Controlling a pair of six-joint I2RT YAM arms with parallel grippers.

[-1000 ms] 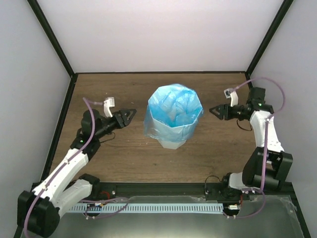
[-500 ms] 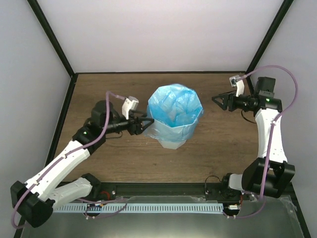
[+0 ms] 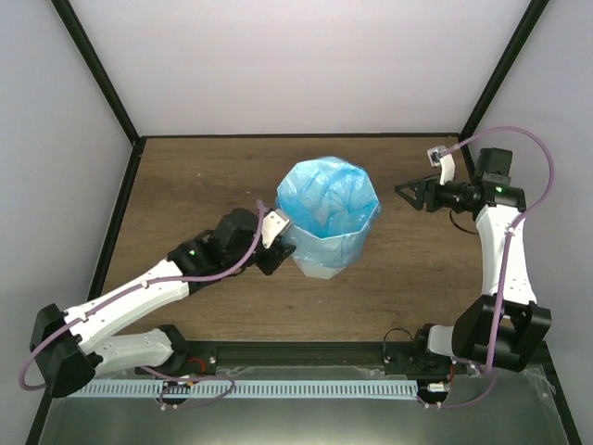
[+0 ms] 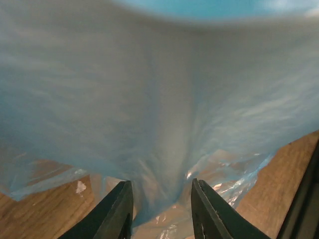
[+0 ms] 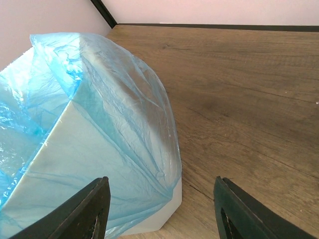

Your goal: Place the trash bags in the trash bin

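Just ahead of the left gripper (image 3: 276, 260), trash bag (image 3: 320, 199): light-blue film lines the trash bin (image 3: 324, 258), with its hem turned out over the rim. The loose skirt hangs down the outer wall, touching it.
Why it sits so: the turned-over hem appears to hold the bag open and stop it sliding in. By my reading it is already seated, with only slack film left to tidy.
Axis and facing: the bin stands upright with its long axis vertical and its wide mouth up. The bag's mouth faces up too, and its body hangs down inside.
Left gripper: low against the bin's side. Its fingers are a narrow gap apart, and a hanging fold of film (image 4: 159, 124) lies right at the tips, not pinched.
Reason for that pose: probably to catch or tuck the skirt.
Right gripper (image 3: 401, 193): jaws spread wide and holding nothing. It points at the bin from well apart on the opposite side, likely on standby.
Table (image 3: 185, 176): wooden, and it carries the bin between both tools.
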